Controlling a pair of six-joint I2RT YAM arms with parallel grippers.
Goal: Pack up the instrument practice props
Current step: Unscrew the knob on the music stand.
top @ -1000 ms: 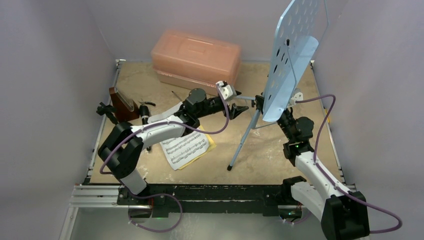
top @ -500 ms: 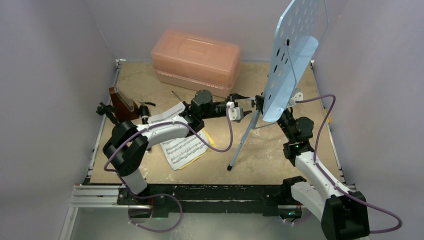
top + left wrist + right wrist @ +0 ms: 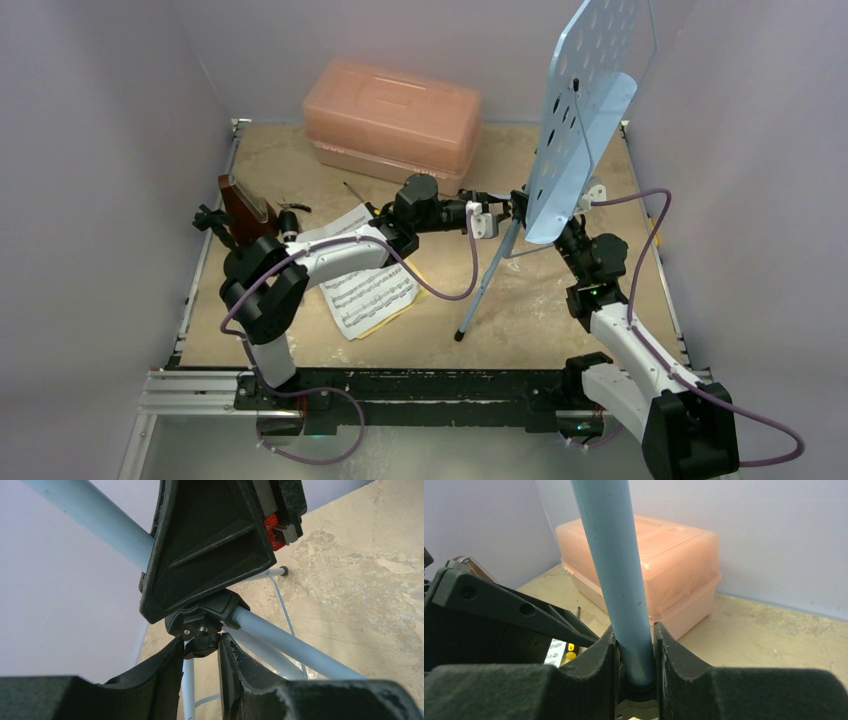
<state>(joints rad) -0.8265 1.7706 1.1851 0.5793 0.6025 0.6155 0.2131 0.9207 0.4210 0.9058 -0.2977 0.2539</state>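
The light-blue music stand (image 3: pixel 585 110) stands on its tripod at centre right, tilted. My right gripper (image 3: pixel 634 635) is shut on its blue pole (image 3: pixel 616 570) just above the black collar. My left gripper (image 3: pixel 200 641) reaches in from the left, and both fingers touch the small black knob (image 3: pixel 202 647) under the tripod hub (image 3: pixel 205 615). In the top view the left gripper (image 3: pixel 503 212) sits at the hub beside the stand. Sheet-music pages (image 3: pixel 370 295) lie under the left arm. The brown metronome (image 3: pixel 243 208) stands at the far left with a black pipe (image 3: pixel 212 222) beside it.
A translucent pink case (image 3: pixel 392 115) lies closed against the back wall, also seen behind the pole (image 3: pixel 674 575). One tripod leg ends at a foot (image 3: pixel 461 336) near the table's middle front. Purple cables loop from both arms.
My left arm has stretched right to the stand's hub, and its jaws have narrowed onto the black knob. The right gripper and the stand have not moved.
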